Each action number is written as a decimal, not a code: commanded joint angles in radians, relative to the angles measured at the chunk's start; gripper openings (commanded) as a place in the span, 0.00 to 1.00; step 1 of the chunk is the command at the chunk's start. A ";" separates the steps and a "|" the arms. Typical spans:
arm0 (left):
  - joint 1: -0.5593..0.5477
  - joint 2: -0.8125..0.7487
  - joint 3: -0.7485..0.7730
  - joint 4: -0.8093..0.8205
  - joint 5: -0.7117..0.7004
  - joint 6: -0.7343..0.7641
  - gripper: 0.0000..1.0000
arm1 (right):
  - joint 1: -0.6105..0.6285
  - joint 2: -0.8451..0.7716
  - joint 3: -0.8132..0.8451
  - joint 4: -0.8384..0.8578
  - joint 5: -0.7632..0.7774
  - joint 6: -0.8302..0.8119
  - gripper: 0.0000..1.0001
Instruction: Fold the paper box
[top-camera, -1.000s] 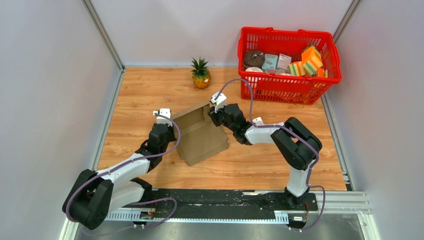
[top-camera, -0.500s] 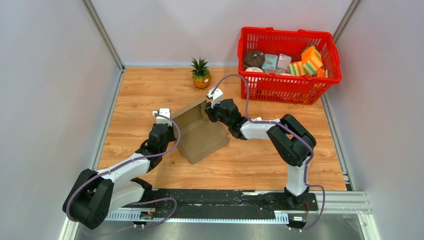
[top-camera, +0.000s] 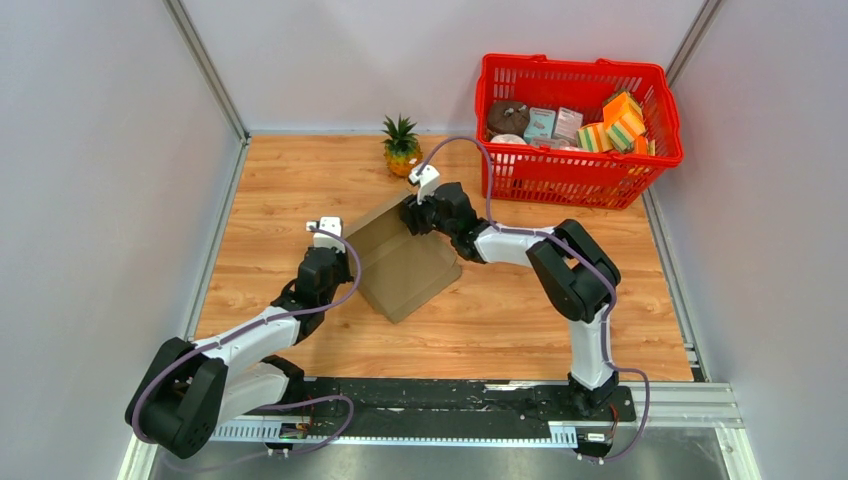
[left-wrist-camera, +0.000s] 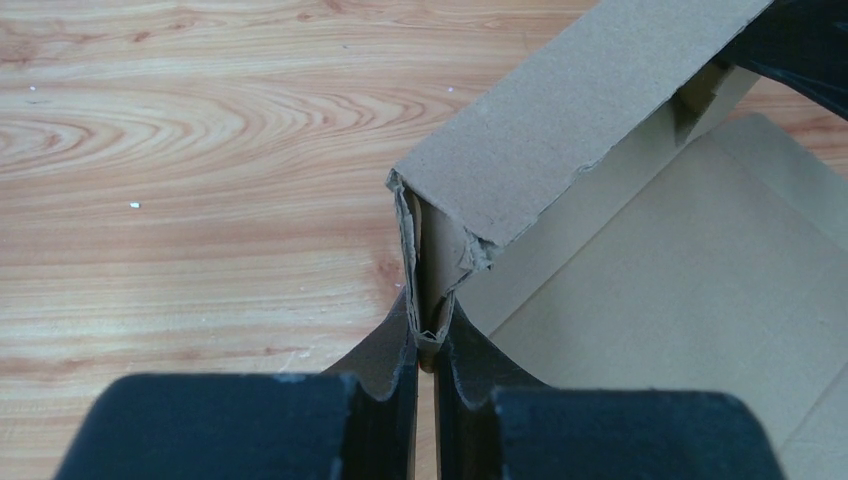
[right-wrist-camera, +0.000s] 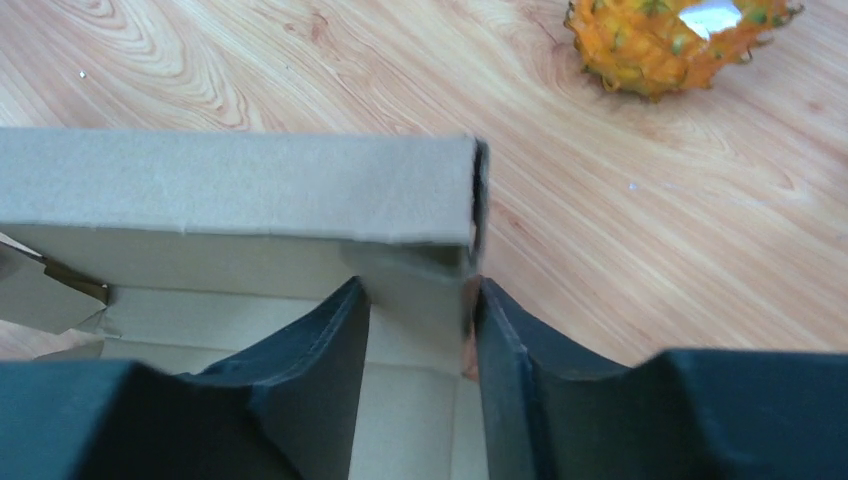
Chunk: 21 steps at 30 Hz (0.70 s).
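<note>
The paper box (top-camera: 402, 268) is plain brown cardboard, lying open on the wooden table between both arms. My left gripper (top-camera: 333, 252) is shut on the box's near-left corner; in the left wrist view (left-wrist-camera: 428, 312) the jaws pinch a folded wall edge of the box (left-wrist-camera: 560, 130). My right gripper (top-camera: 412, 214) is at the box's far corner. In the right wrist view (right-wrist-camera: 418, 292) its jaws stand apart and straddle the end of the raised far wall (right-wrist-camera: 240, 185), one finger inside the box and one outside by the wall's edge.
A small pineapple (top-camera: 402, 147) stands just beyond the right gripper and also shows in the right wrist view (right-wrist-camera: 670, 40). A red basket (top-camera: 570, 178) with small colourful packages sits at the back right. Grey walls enclose the table.
My right gripper has moved left and farther back along the box's far corner, and the raised far wall is still standing. The left gripper has stayed in place, still clamped.
</note>
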 joint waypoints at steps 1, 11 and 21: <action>-0.010 0.004 0.009 0.047 0.062 -0.021 0.00 | 0.000 0.044 0.111 -0.066 -0.069 -0.024 0.50; -0.010 0.014 0.019 0.037 0.052 -0.027 0.00 | -0.010 0.016 0.090 -0.088 -0.170 -0.016 0.54; -0.010 0.053 0.045 0.006 0.044 -0.038 0.00 | -0.041 -0.300 -0.206 -0.060 -0.262 0.053 0.87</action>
